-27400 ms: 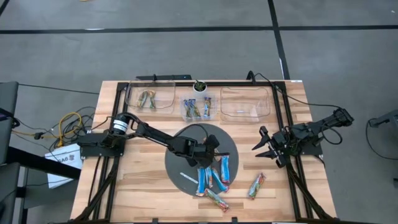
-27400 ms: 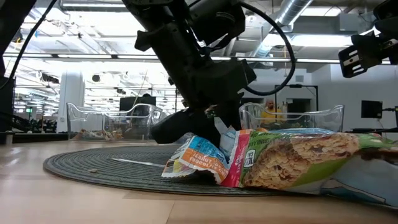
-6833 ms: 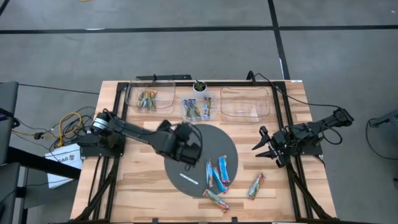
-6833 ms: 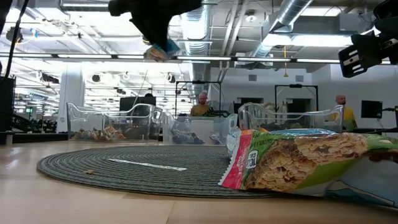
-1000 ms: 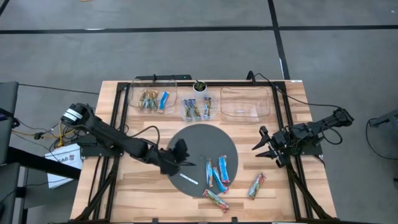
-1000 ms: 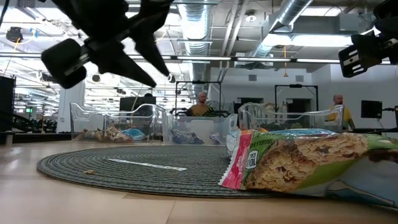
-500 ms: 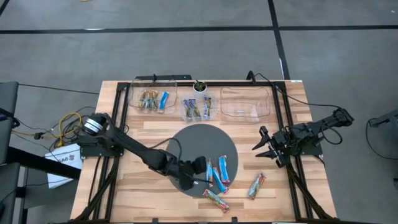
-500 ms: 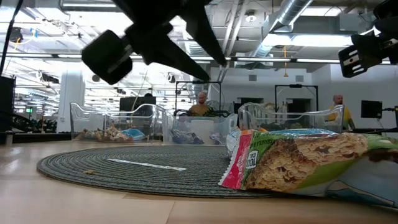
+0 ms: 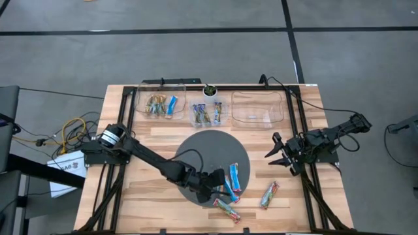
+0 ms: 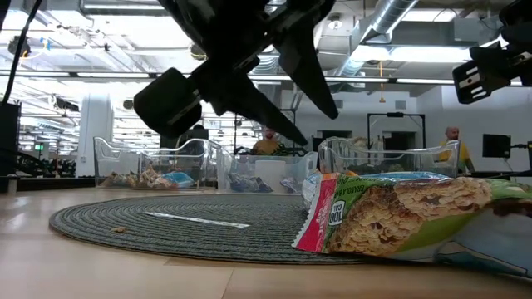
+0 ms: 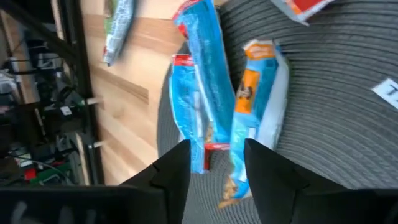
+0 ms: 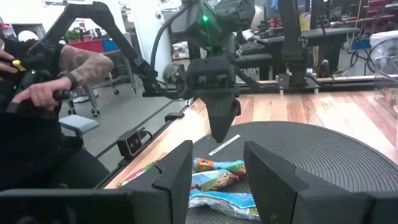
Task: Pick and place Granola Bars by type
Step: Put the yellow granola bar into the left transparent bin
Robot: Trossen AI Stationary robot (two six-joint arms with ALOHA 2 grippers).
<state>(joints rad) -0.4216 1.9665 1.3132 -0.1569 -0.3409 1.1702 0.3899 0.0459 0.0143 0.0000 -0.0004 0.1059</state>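
Jaws parted and holding nothing on the left gripper (image 9: 218,181), poised over the near right part of the round dark woven mat (image 9: 196,147), fingers (image 11: 171,174) framing 2 bright blue Granola Bars (image 11: 208,93) lying side by side below, shiny wrappers with orange and white print and red ends. Parted and idle too on the right gripper (image 9: 275,154), parked at the table's right side on its rest. 3 blue bars (image 9: 230,183) seen from above at the mat's right edge, just beside the left gripper; 1 green-tan-orange bar (image 9: 228,209) on bare wood near the front edge, another (image 9: 269,194) off to its right. Close to the low camera, a green and tan wrapper (image 10: 399,212) with a granola picture and a red end. Sorted along the far edge: green-tan bars plus 1 blue in the left clear bin (image 9: 159,104), dark blue ones in the small middle bin (image 9: 208,113), right bin (image 9: 258,108) holding none visible. Thin white strip (image 10: 195,219) flat on the mat. Light wooden slat table (image 9: 150,209) with black framing, grey floor around. Beyond: open workshop, exposed ducts, ceiling lights, 2 seated people far off, and a person's hands (image 12: 40,87) on a control handle beside the table.
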